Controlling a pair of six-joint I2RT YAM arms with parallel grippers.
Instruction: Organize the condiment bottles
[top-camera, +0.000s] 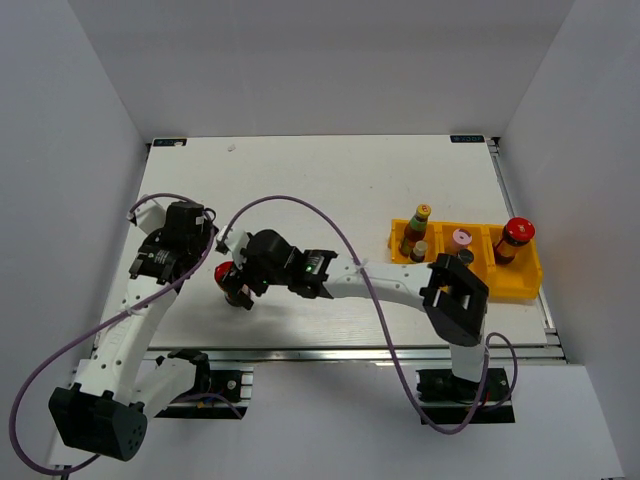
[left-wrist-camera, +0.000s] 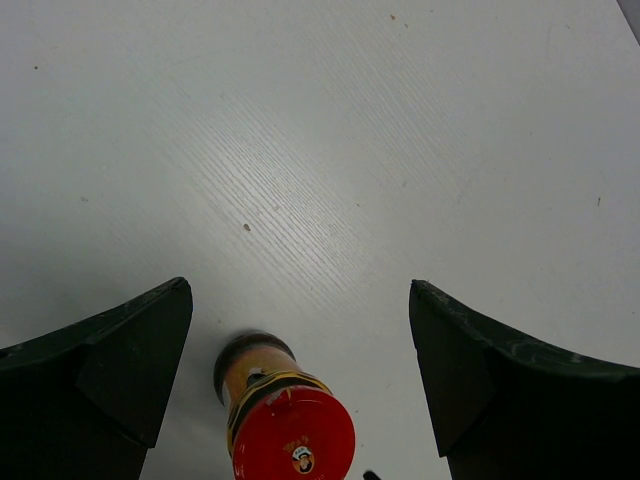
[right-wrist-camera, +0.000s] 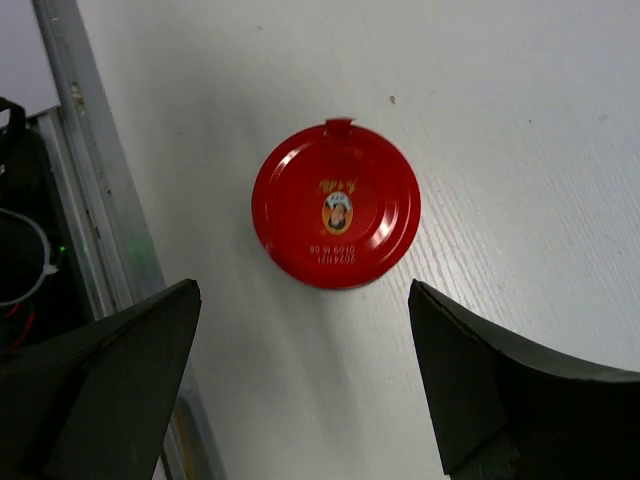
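Left gripper (left-wrist-camera: 298, 290): spread wide and empty, hanging over the left part of the table (left-wrist-camera: 330, 150).
Red-capped jar (left-wrist-camera: 290, 432): upright on the table, left of the middle and toward the near edge, well apart from the tray. In the left wrist view, low between the two fingers and touched by neither.
Right gripper (right-wrist-camera: 302, 287): also spread wide and empty, reached across from the right side and slanting down toward the jar.
Jar relative to right gripper: red cap seen from straight above, roughly centred between the fingers and a little ahead of the tips, no contact.
Yellow tray (top-camera: 515, 287): at the right edge of the table, holding upright a slim orange-capped bottle (top-camera: 418, 228), a small black-capped bottle (top-camera: 418, 252), a pink-capped bottle (top-camera: 460, 240) and a second red-capped jar (top-camera: 514, 236).
Step in hand: most likely the approach to the only bottle seen outside the tray, not yet grasped.
Next move: a small shift forward to centre on the cap, then a straight descent around the stout body, then a firm close below the cap.
Caution: left gripper just beside the jar, so little room for two tools.
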